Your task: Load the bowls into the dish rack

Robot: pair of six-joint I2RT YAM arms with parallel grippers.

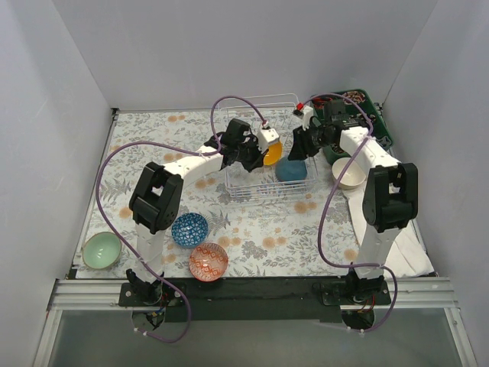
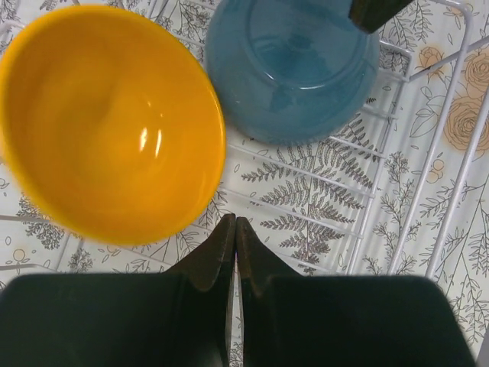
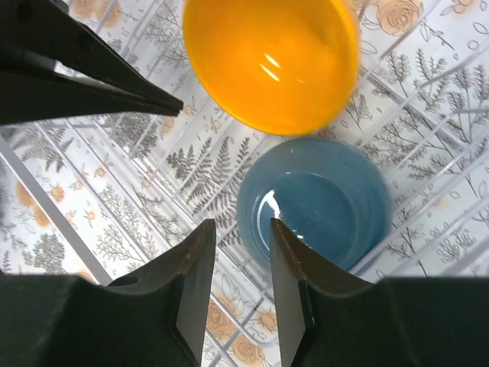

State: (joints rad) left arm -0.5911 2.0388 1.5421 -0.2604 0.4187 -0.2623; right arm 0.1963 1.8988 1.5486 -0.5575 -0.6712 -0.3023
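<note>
**Inside the rack: two bowls in, four out on the table**

Within the dish rack (image 1: 263, 193), toward its right half, sit the orange-yellow bowl (image 1: 273, 154) and the plain blue bowl (image 1: 290, 170), close beside each other on the wire floor. Both are empty but only the orange-yellow one shows its hollow to the wrist cameras.

The left gripper (image 2: 234, 224) hangs over the rack just beside the orange-yellow bowl. Its fingers are pressed together with nothing between them.

The right gripper (image 3: 241, 229) is above the blue bowl, its fingers parted a little. The bowl's rim shows in the gap, but I cannot tell whether either finger touches it.

Outside the rack, the cream bowl (image 1: 349, 174) rests to its right, near the dark green tray (image 1: 384, 130). The blue-patterned bowl (image 1: 189, 229), red-and-white bowl (image 1: 208, 261) and mint green bowl (image 1: 102, 250) stand at the near left of the table.
</note>
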